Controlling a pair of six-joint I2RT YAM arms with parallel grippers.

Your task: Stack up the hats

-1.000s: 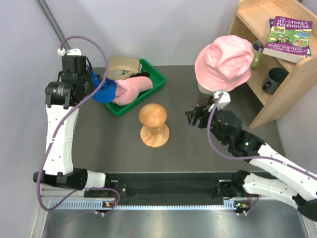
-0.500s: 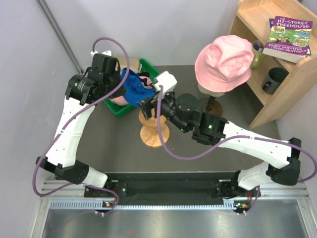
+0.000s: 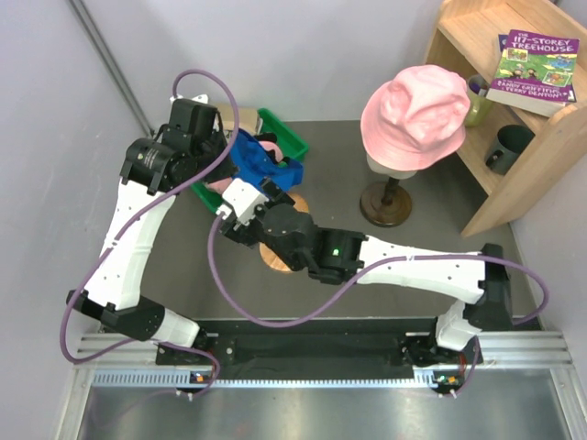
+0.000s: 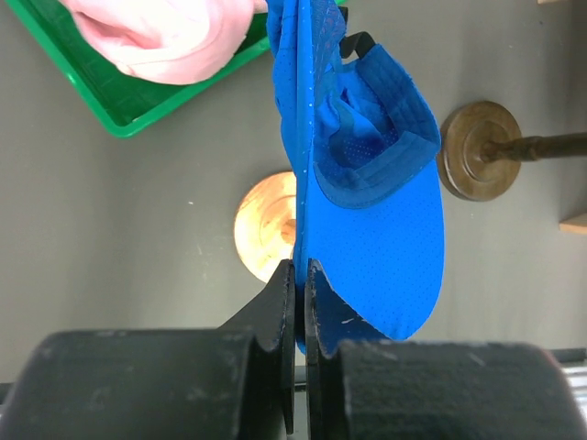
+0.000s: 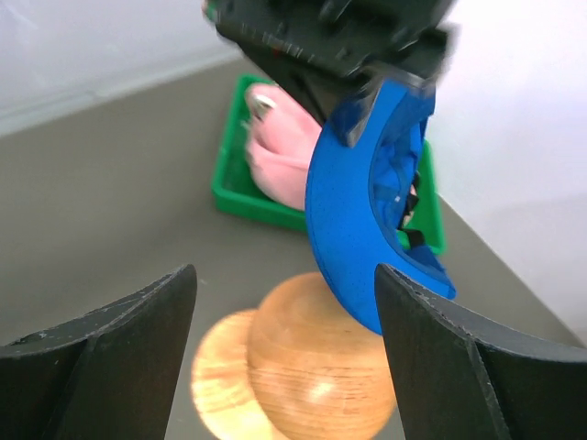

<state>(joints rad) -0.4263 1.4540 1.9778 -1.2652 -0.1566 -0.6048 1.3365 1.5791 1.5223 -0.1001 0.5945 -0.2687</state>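
A blue cap (image 3: 268,165) hangs in the air, and my left gripper (image 4: 300,275) is shut on the edge of its peak. It hangs just beyond the round wooden knob stand (image 5: 316,367), peak (image 5: 353,220) towards my right gripper (image 5: 284,275). That gripper is open and low over the knob, with nothing between its fingers (image 5: 138,348). A pink cap (image 4: 165,37) lies in the green tray (image 4: 138,101). Another pink hat (image 3: 417,115) sits on the mannequin head at the back right.
The mannequin's round brown base (image 3: 385,203) stands right of the knob stand (image 3: 275,258). A wooden shelf (image 3: 514,137) with a book, a green cup and a dark cup fills the far right corner. My right arm (image 3: 413,266) lies across the table's middle.
My right arm has swung from beside the mannequin base leftwards to the knob stand, its jaws widening. My left arm has carried the blue cap right, from the tray's left edge towards the knob.
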